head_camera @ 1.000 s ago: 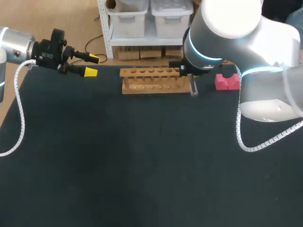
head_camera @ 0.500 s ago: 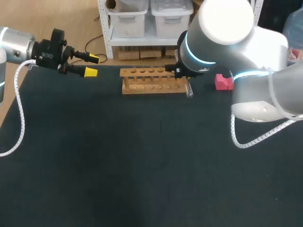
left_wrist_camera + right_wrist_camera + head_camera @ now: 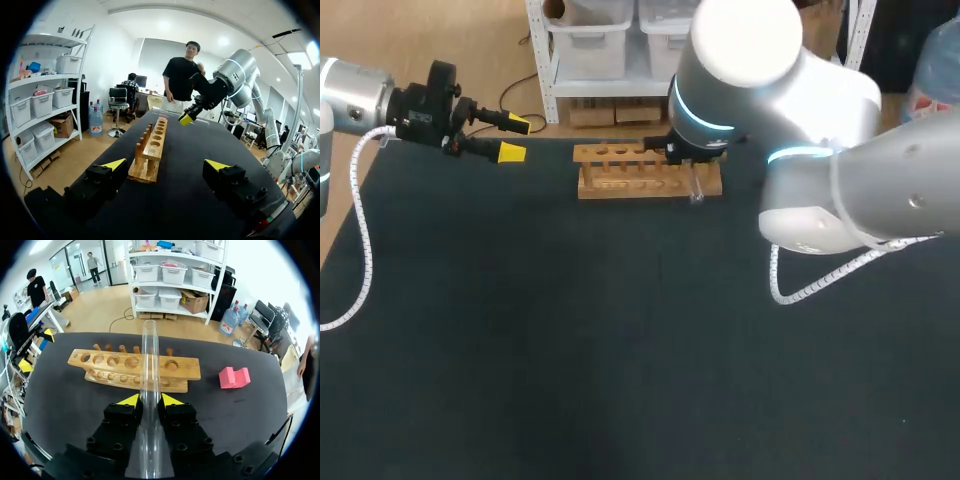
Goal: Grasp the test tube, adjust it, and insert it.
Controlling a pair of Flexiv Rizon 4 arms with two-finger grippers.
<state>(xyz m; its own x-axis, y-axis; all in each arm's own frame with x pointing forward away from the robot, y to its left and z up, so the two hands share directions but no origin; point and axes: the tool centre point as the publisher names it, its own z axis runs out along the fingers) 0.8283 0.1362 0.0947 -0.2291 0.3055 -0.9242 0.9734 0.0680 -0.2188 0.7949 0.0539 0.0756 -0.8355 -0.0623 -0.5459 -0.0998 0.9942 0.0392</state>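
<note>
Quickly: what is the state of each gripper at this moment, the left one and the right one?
Left gripper: open, holding nothing.
Right gripper: closed on the test tube.

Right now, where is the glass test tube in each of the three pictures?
Head view: test tube by the wooden rack's right end, under the right arm.
Left wrist view: too small to make out.
Right wrist view: between the right claw's fingers.
Shared landmark: the rack.
</note>
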